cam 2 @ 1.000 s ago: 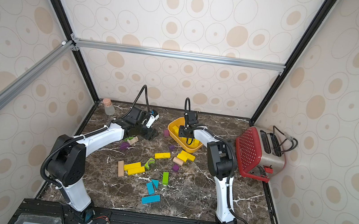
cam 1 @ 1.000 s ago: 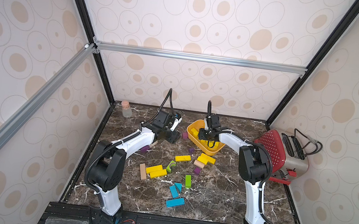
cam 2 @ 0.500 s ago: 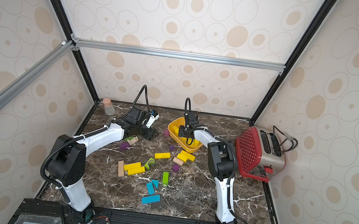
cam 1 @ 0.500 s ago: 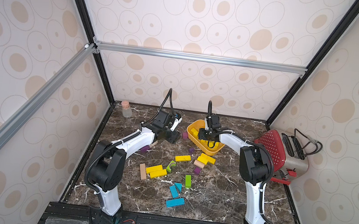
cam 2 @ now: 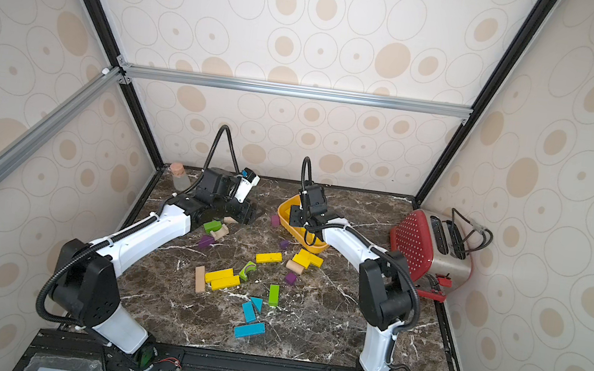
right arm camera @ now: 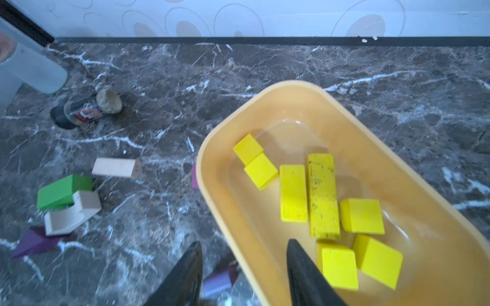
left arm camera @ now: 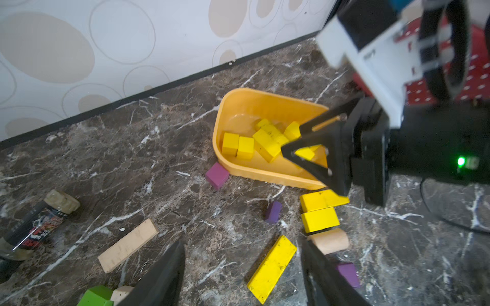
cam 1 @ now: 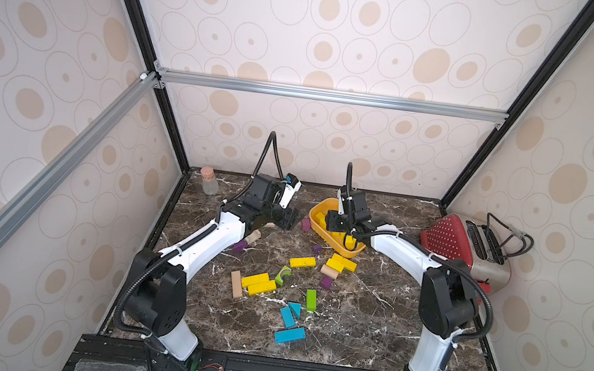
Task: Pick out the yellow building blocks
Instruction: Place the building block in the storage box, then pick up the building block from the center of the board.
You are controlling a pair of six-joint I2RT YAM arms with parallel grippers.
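yellow building blocks (left arm camera: pixel 266 141) partly behind right jaws

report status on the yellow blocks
Left gripper open, empty. Right gripper open, empty, above orange-yellow plastic oval tub rim. Yellow wooden blocks: several in tub, five loose on table. Beige wooden cylinder beside two loose ones.

A dark marble table (cam 1: pixel 367 320) carries a red toaster (cam 1: pixel 444 239) at the far right, with its black cord looped beside it. A cork-stoppered clear bottle (cam 1: pixel 209 182) stands in the far left corner. An orange-yellow tub (cam 1: pixel 324 235) sits far centre, a purple cube (cam 1: pixel 306 224) just left of it. Three blue blocks (cam 1: pixel 290 335) lie near centre, with a green bar (cam 1: pixel 310 300) just beyond them. A plain wooden plank (cam 1: pixel 236 283) lies left of centre. A small labelled bottle (left arm camera: pixel 39 225) lies on its side.
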